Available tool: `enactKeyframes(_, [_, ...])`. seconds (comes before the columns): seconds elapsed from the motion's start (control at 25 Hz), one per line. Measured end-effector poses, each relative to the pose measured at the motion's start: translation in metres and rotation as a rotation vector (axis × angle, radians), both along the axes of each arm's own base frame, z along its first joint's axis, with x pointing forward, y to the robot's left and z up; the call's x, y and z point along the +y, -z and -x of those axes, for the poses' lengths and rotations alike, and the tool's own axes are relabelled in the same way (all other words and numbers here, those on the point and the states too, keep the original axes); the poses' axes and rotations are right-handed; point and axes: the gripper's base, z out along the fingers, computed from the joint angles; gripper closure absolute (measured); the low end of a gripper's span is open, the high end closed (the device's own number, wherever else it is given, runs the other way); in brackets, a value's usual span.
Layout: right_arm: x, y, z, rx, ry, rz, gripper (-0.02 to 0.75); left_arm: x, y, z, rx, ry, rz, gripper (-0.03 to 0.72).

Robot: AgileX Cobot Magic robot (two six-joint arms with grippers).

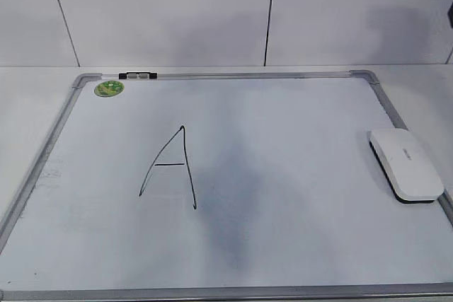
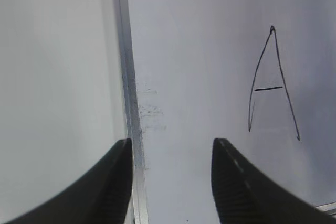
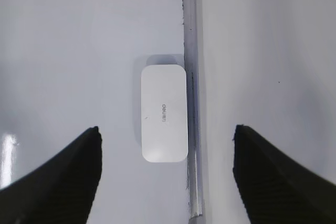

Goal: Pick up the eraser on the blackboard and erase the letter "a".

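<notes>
The blackboard [image 1: 283, 175] is a white board in a grey frame lying flat. The white eraser [image 1: 407, 164] lies on it against the right frame rail. In the right wrist view the eraser [image 3: 164, 114] sits below and just ahead of my open, empty right gripper [image 3: 167, 129]. My left gripper [image 2: 171, 145] is open and empty above the board's left frame rail [image 2: 128, 93]. A tall capital "A" [image 1: 173, 167] is drawn left of centre and also shows in the left wrist view [image 2: 270, 87]. No small letter "a" shows in any view. Neither gripper shows in the exterior view.
A round green sticker [image 1: 109, 88] and a small black-and-white clip [image 1: 138, 75] sit at the board's far left corner. Faint marker smudges [image 2: 149, 111] lie near the left rail. White table surrounds the board; a white wall stands behind.
</notes>
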Motion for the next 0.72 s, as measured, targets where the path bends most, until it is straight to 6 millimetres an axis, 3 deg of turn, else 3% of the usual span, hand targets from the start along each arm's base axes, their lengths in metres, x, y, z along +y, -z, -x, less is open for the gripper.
enactKeyframes(0.2, [-0.004,-0.012,0.047,-0.046,0.004,-0.005,0.156,-0.001,-0.033,0.029,-0.112,0.003,0.004,0.319])
enactKeyframes(0.56, [-0.008,-0.004,0.121,-0.093,0.034,-0.035,0.160,-0.012,-0.078,0.083,-0.284,0.055,0.005,0.319])
enactKeyframes(0.72, [-0.008,0.001,0.146,-0.116,0.048,-0.067,0.161,-0.011,-0.100,0.120,-0.389,0.055,0.005,0.319])
